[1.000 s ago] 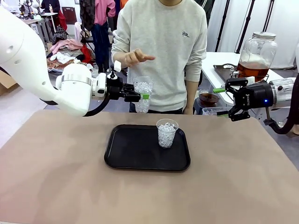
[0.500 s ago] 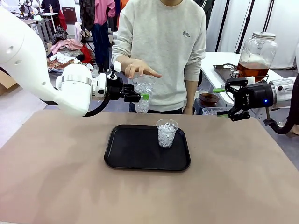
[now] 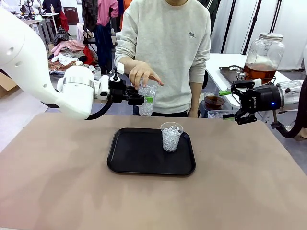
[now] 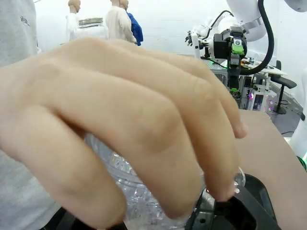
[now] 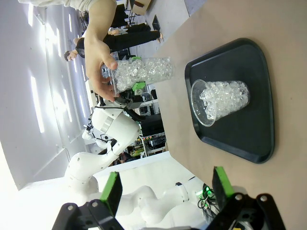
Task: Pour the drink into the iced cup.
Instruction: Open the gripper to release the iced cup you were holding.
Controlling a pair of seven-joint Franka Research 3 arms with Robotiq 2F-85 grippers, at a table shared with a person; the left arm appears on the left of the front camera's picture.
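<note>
left tool (image 3: 146,99): clenched on iced cup (image 3: 148,89), in the air at far edge of counter (image 3: 57,182) | hand (image 3: 144,73): person's, over its rim, seemingly gripping it | right tool (image 3: 227,104): released, jaws wide | second iced cup (image 3: 171,136): upright on black tray (image 3: 134,160) | drink (image 3: 259,73): in glass jar (image 3: 265,50) behind right tool

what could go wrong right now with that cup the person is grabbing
1. The left gripper is shut on the raised cup while the person's hand grips its rim; pulling against each other could crush the plastic or spill ice.
2. If it slips, it likely falls near the table's far edge, missing the tray.
</note>
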